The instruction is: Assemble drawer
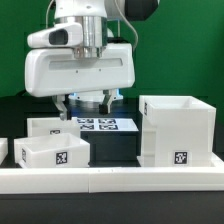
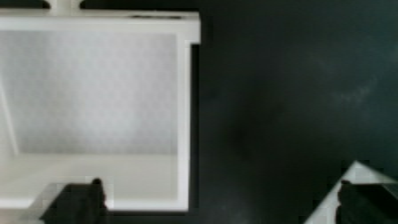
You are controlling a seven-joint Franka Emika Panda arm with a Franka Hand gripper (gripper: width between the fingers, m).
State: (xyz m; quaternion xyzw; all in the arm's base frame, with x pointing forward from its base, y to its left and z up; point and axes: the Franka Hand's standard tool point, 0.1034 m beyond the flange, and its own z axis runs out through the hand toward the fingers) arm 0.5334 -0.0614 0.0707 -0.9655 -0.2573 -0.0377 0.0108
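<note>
The drawer's large cube-like casing stands at the exterior view's right, with a tag low on its front. Two small open-topped white boxes sit at the left, one further back and one at the front with a tag. My gripper hangs open and empty above the table, just in front of the rear small box. In the wrist view a white open box lies below, and one dark fingertip is over its edge. The gripper is otherwise over dark table.
The marker board lies flat on the dark table below the gripper. A low white rail runs along the front edge. Another white piece shows at the far left edge. A green wall stands behind.
</note>
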